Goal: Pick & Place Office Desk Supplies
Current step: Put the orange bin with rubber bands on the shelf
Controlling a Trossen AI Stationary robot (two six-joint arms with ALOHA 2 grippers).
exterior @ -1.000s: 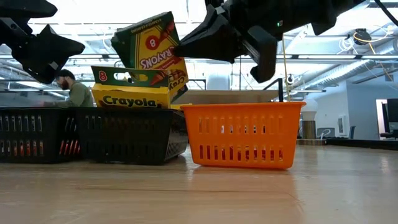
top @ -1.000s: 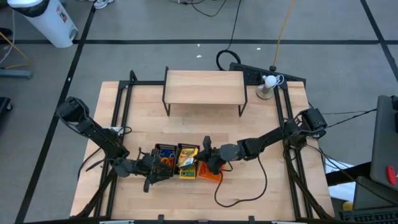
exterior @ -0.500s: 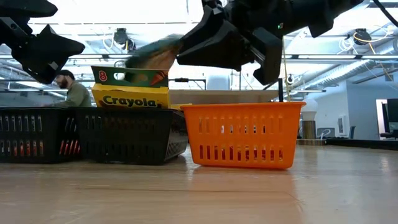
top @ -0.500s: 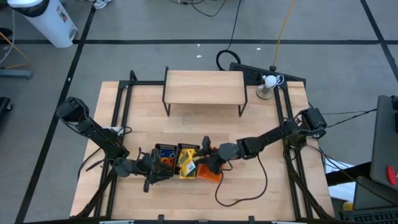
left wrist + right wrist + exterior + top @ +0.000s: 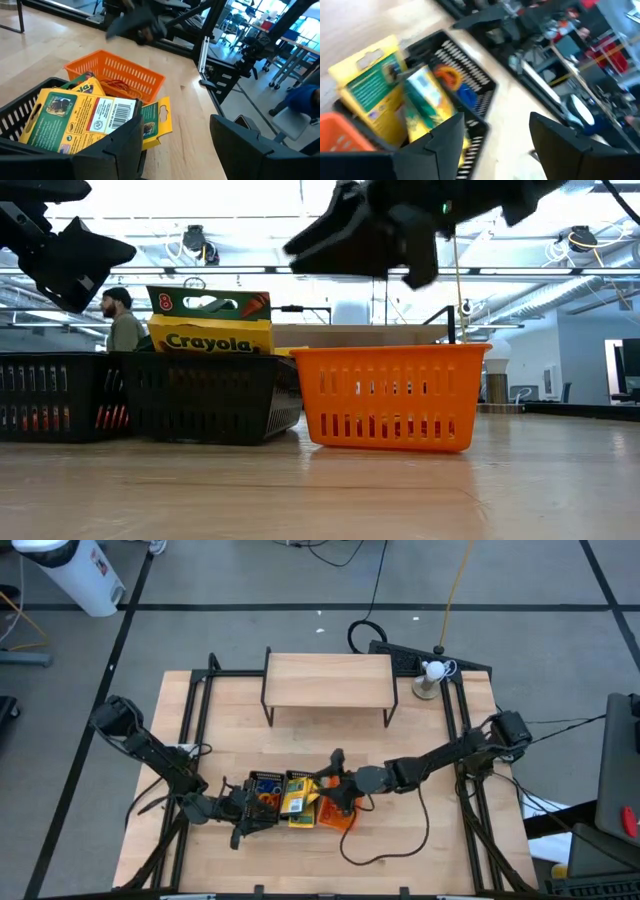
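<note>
- three yellow-and-green crayon boxes (image 5: 296,798) lie in the middle black mesh tray (image 5: 205,395), at about six o'clock on the wooden surface (image 5: 420,765), their long axes running roughly twelve to six in the high view.
- in the low view one box (image 5: 210,322) stands on its long edge above the tray rim, its "crayola" lettering reading level; in the left wrist view the top box (image 5: 82,117) shows its barcode side up and lies flat across the tray.
- a second black mesh tray (image 5: 265,792) touches the first on the nine o'clock side and holds coloured rubber bands (image 5: 454,82), orange and blue.
- the orange mesh tray (image 5: 392,395) sits just beside the crayon tray on the three o'clock side, with red bands (image 5: 116,86) inside.
- the right gripper (image 5: 328,780) hovers over the seam between the crayon tray and the orange tray, its fingers (image 5: 572,142) parted and holding nothing.
- the left gripper (image 5: 258,812) hangs at the nine o'clock end of the tray row, fingers (image 5: 117,142) spread wide and empty.
- a light wooden shelf (image 5: 328,680) stands at twelve o'clock, well apart from the trays; a white ball on a stand (image 5: 431,675) sits near the surface's one o'clock corner.
- a person (image 5: 122,320) shows in the room behind the trays.
</note>
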